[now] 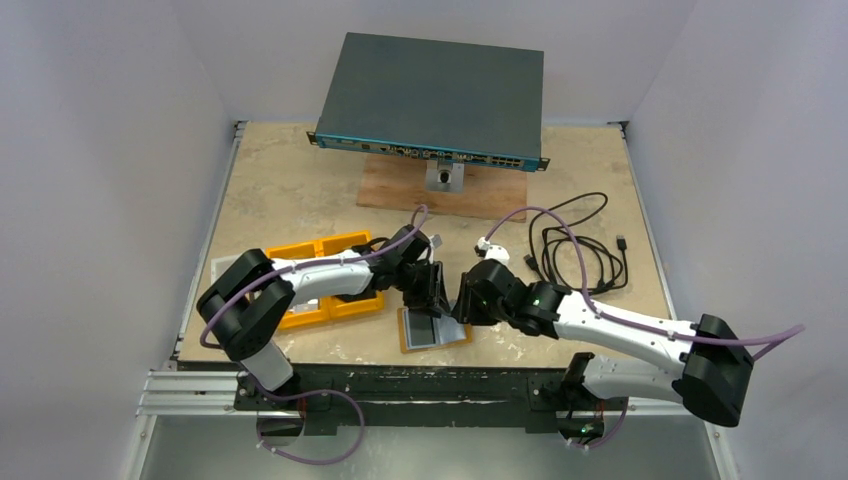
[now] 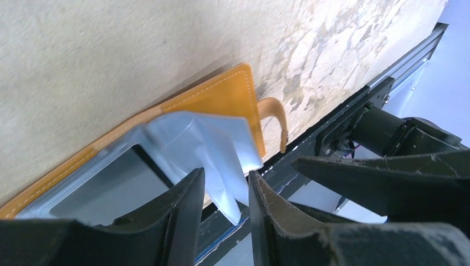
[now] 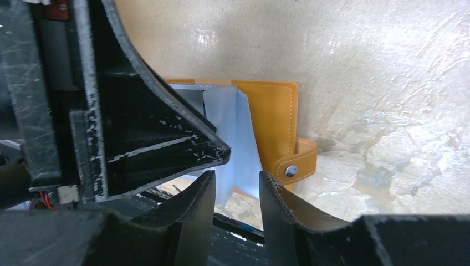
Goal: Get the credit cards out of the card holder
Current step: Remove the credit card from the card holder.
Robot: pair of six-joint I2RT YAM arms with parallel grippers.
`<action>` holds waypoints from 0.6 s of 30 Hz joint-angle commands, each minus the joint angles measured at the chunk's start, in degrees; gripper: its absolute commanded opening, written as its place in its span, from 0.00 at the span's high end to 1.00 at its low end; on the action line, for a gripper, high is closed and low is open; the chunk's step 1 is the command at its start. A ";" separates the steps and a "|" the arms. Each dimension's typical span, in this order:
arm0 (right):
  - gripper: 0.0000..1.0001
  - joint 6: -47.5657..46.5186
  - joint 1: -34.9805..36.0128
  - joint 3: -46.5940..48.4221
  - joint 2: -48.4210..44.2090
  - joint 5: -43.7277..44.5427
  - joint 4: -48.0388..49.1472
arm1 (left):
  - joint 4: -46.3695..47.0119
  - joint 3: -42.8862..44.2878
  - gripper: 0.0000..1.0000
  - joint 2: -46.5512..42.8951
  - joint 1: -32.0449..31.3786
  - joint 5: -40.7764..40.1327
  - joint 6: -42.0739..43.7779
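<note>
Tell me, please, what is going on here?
Both arms meet over the open holder at the near edge of the table. The left end effector and the right end effector each have their fingers apart around a pale plastic sleeve sticking up from the holder. Whether either truly grips it is unclear. The cards are not yet out.

Card holder (image 3: 274,119) near table (image 1: 300,190) front edge, cards (image 2: 205,138) in it; tray (image 1: 305,318) left, cables (image 1: 590,262) right-rear.
</note>
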 commanded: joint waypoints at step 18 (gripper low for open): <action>0.64 1.82 -0.10 2.03 -6.62 4.83 -4.76 | 2.74 9.03 0.44 6.76 -2.07 2.67 -0.06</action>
